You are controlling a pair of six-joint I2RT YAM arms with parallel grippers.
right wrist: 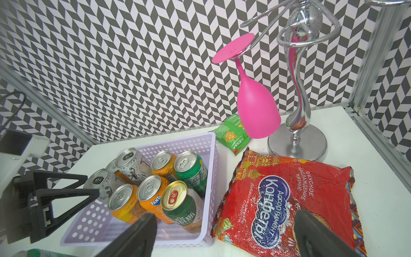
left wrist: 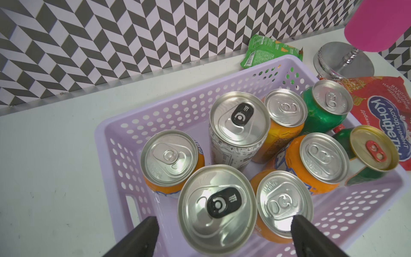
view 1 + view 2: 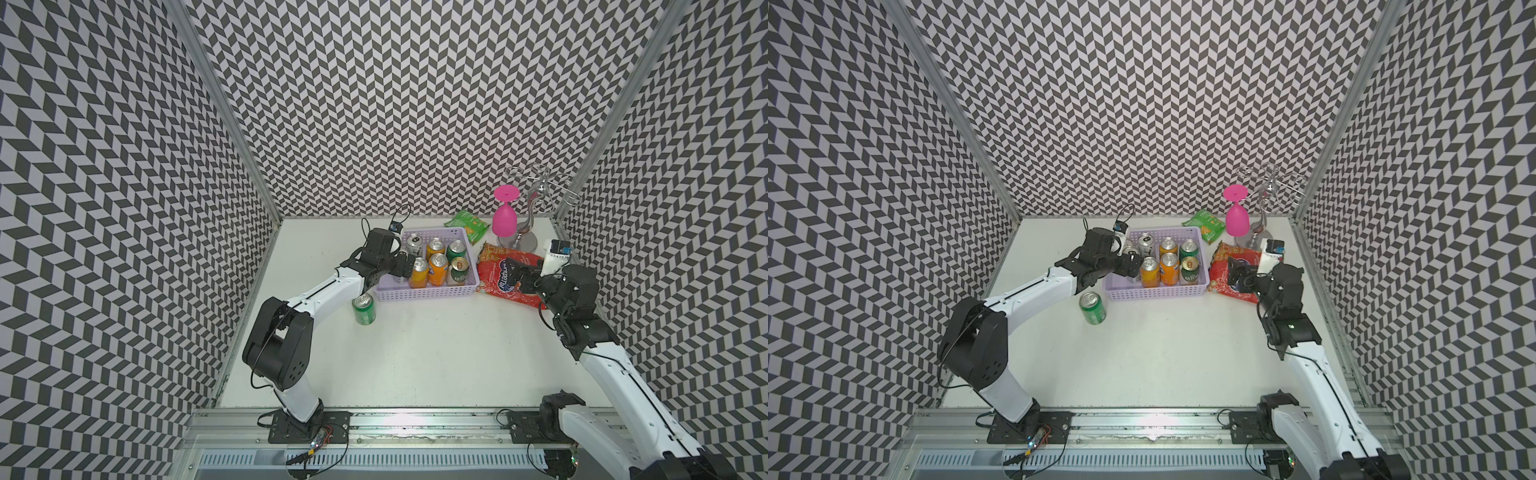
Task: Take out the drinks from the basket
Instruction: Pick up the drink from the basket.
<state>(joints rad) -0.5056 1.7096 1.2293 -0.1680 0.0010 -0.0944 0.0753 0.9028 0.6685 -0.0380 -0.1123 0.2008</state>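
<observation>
Eight drinks (image 3: pixel 438 266) stand in the basket (image 3: pixel 428 293), and a green can (image 3: pixel 364 308) stands on the tabletop (image 3: pixel 415 353) just outside its corner. Both wrist views show the left fingers (image 2: pixel 146 233) wide at a silver can (image 2: pixel 216 209) inside. The right wrist view, right fingers (image 1: pixel 138 233) wide too, reads "FANTA" on an orange can (image 1: pixel 153 197) and "Конфеты" on the red bag (image 1: pixel 289 189) beside the basket.

orange cans (image 3: pixel 437 270) 4 | green cans (image 3: pixel 364 309) 3 | silver cans (image 3: pixel 414 243) 2 | basket (image 3: pixel 424 294) 1 | bags (image 3: pixel 498 282) 2 | glass (image 3: pixel 504 220) 1

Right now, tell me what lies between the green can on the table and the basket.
Nothing. Only a short strip of bare table separates the green can from the basket. Both top views show it.
</observation>
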